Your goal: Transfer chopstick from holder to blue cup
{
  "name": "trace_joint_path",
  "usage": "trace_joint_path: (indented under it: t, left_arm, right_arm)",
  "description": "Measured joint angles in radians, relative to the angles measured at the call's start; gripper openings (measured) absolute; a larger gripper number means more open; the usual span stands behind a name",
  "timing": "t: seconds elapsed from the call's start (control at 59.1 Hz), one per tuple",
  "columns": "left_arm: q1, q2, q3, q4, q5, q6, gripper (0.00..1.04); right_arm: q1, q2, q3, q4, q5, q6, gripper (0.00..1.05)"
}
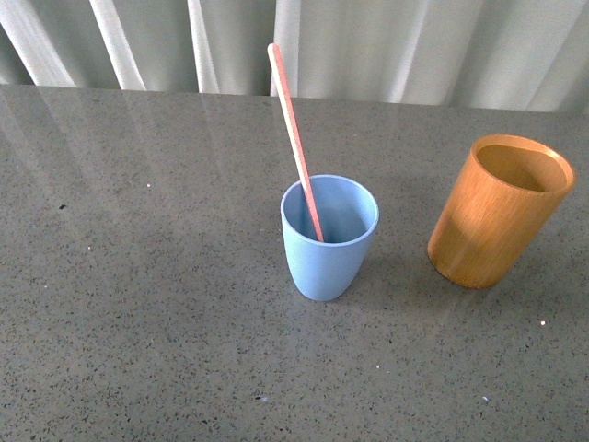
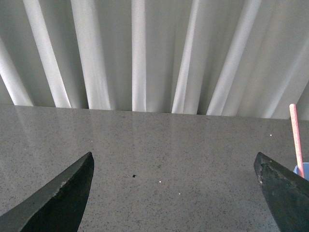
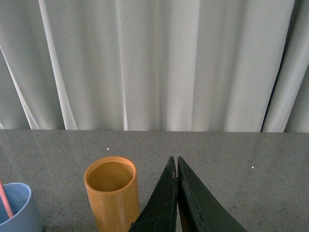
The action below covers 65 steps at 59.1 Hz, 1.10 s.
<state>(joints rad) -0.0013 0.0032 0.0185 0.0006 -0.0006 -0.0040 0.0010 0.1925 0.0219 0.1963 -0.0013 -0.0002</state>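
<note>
A salmon-pink chopstick (image 1: 294, 133) stands in the light blue cup (image 1: 329, 241) at the table's middle and leans up to the back left. The orange-brown wooden holder (image 1: 497, 210) stands empty to the right of the cup. Neither arm shows in the front view. My left gripper (image 2: 174, 166) is open and empty over bare table; the chopstick (image 2: 296, 137) and a sliver of the cup (image 2: 302, 170) show beside one finger. My right gripper (image 3: 175, 162) is shut and empty, near the holder (image 3: 112, 195); the cup (image 3: 19, 210) and chopstick (image 3: 6, 200) lie to its left.
The grey speckled table (image 1: 138, 276) runs back to a white pleated curtain (image 1: 414, 46) along its far edge.
</note>
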Motion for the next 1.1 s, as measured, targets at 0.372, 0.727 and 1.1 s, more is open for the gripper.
trace_joint_path:
  t: [0.372, 0.727, 1.1]
  left_arm:
    - [0.0, -0.001, 0.0, 0.0, 0.0, 0.0, 0.98]
    - [0.0, -0.001, 0.0, 0.0, 0.0, 0.0, 0.98]
    - [0.0, -0.001, 0.0, 0.0, 0.0, 0.0, 0.98]
  right_arm:
    - [0.0, -0.188, 0.0, -0.195, 0.0, 0.0, 0.01]
    - [0.0, -0.188, 0.0, -0.195, 0.0, 0.0, 0.41]
    - [0.0, -0.188, 0.0, -0.195, 0.0, 0.0, 0.94]
